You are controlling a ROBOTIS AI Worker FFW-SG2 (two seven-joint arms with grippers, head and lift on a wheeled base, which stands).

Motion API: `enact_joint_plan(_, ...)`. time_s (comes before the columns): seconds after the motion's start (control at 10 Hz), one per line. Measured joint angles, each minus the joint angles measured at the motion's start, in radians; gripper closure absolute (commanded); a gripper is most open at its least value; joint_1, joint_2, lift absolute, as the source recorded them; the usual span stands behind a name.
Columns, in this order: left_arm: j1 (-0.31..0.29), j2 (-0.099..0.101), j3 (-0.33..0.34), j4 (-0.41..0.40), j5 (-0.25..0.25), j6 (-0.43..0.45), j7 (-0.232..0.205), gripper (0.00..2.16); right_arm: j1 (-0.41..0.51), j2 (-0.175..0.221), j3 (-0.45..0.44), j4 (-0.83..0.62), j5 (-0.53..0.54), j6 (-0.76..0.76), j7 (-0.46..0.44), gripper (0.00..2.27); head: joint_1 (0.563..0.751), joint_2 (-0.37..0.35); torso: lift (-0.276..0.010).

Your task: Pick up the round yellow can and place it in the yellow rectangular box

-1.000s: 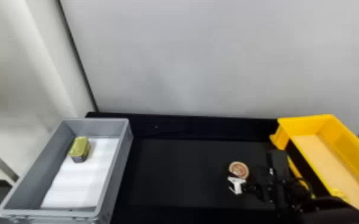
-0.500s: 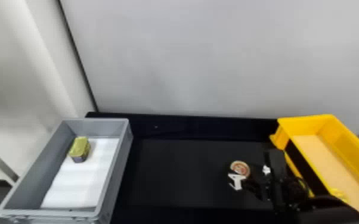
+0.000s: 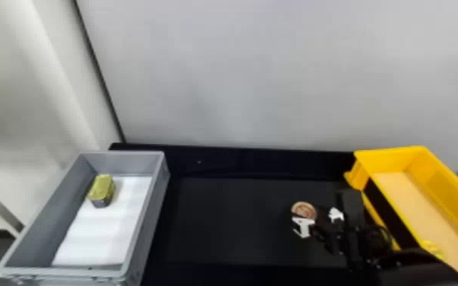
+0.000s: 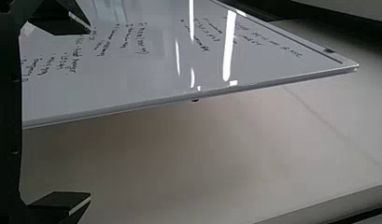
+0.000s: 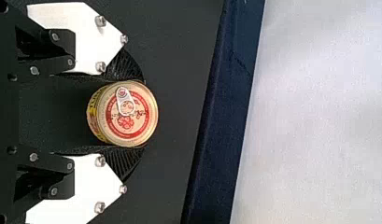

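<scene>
The round yellow can point(image 3: 303, 210) is at the black table's right part in the head view, with my right gripper point(image 3: 318, 220) around it. In the right wrist view the can point(image 5: 125, 114) has its pull-tab lid facing the camera, and my right gripper point(image 5: 143, 115) is shut on its sides, a dark finger pad touching each. To the right of that arm stands the yellow rectangular box point(image 3: 388, 154). My left gripper point(image 4: 89, 115) is open in the left wrist view, nothing between its widely parted fingers, away from the can.
A grey bin point(image 3: 152, 213) on the left holds a yellow-topped tin point(image 3: 102, 188) on a white liner. Small yellowish items point(image 3: 433, 249) lie inside the yellow box's near end. A pale wall point(image 3: 258, 76) rises behind the table.
My right gripper's white finger plates have come closer together, closing on the can. Can and gripper have shifted very slightly upward in the head view. The bins have stayed put.
</scene>
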Motion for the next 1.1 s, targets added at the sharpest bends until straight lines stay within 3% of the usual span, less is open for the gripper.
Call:
enact_joint_plan(0.4, 0.0, 0.0, 0.005, 0.0, 0.0, 0.001, 0.0, 0.03, 0.06, -0.01, -0.018, -0.199, 0.021, 0.014, 0.013, 0.65, 0.694, 0.014, -0.067)
enact_joint_plan(1.1, 0.001, 0.0, 0.011, 0.0, 0.0, 0.006, -0.002, 0.03, 0.212, -0.05, -0.161, -0.643, 0.031, 0.162, 0.049, 0.65, 0.694, 0.014, -0.067)
